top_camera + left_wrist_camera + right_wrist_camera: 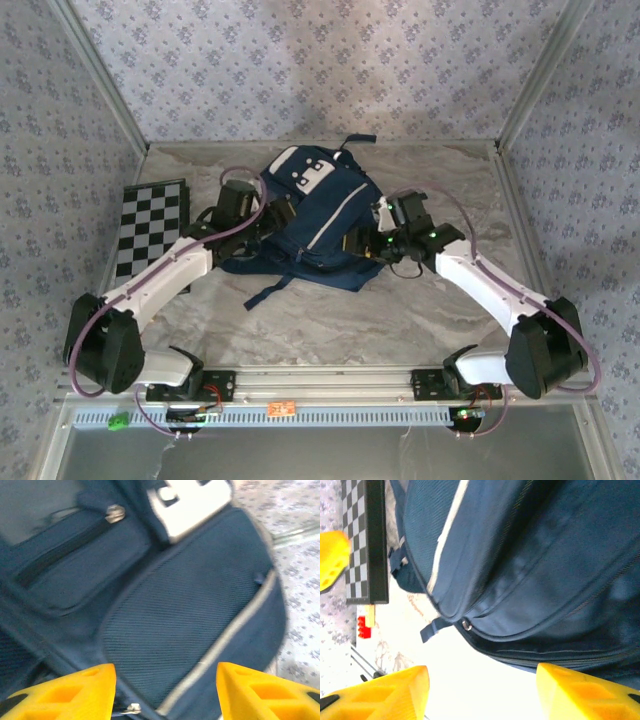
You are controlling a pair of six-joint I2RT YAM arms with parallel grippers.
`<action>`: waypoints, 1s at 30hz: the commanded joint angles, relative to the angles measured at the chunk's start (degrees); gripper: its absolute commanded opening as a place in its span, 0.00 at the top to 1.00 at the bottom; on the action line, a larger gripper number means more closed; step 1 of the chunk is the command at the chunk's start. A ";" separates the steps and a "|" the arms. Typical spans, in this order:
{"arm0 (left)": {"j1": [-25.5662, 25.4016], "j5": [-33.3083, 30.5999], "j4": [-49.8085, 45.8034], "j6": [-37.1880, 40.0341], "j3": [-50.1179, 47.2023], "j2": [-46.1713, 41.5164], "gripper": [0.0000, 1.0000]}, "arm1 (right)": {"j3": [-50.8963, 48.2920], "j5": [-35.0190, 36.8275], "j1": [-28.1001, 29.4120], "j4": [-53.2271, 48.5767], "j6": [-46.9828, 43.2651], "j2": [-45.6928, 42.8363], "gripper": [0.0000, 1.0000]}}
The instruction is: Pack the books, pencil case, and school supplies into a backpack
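- Backpack (315,215) position: lies flat mid-surface (330,320), top handle toward the far wall, white patch (305,172) and white diagonal stripe (335,212) facing up.
- Left gripper (165,672): hangs over the backpack's front. Yellow fingers (75,692) spread wide, nothing between them. Contact with the fabric: cannot tell.
- Under the left gripper: ribbed front panel (185,615) with pale piping along its edge. Zip pocket with metal pull (115,514) sits up-left. A second small pull (131,709) shows just beside the left finger's tip.
- Overhead view: left arm comes in at the backpack's left flank, right arm at its right flank.
- Right gripper (482,672): faces the backpack's side. Fingers (385,695) stand wide apart, holding nothing, over bare pale surface just beside the bag's edge.
- Zip slider (466,625): sits on the curved zip line, near the gap between the right fingers.
- Checkered board (152,225): flat on the surface, left of the backpack and apart from it, partly under the left arm.
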 commanded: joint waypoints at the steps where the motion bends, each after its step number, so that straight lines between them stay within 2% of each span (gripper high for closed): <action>1: 1.90 3.35 6.01 -4.47 -3.25 1.48 0.45 | -1.17 2.51 2.95 4.87 2.85 2.29 0.41; 6: 2.70 8.58 9.94 -6.02 -2.44 6.83 0.46 | -1.15 0.93 3.63 10.44 5.11 6.25 0.44; 16: 1.44 10.65 15.23 -8.45 -0.43 13.07 0.53 | -1.16 1.68 1.97 12.91 4.63 8.48 0.55; 20: 0.09 10.70 14.60 -9.13 2.08 15.60 0.67 | 0.76 2.54 0.14 11.98 3.18 9.47 0.59; 22: -0.58 10.44 15.09 -10.42 2.43 16.31 0.70 | 1.45 2.26 -1.66 12.35 2.19 9.83 0.60; 24: -1.80 9.83 16.66 -12.45 2.60 17.03 0.79 | 3.60 1.06 -4.31 11.34 0.71 11.15 0.60; 27: -4.11 8.09 16.73 -15.82 4.50 18.74 0.85 | 7.46 -0.19 -8.05 8.03 -1.39 13.38 0.60; 30: -5.72 4.59 17.90 -20.28 5.27 19.72 0.91 | 9.84 1.69 -10.14 3.08 -4.93 13.03 0.52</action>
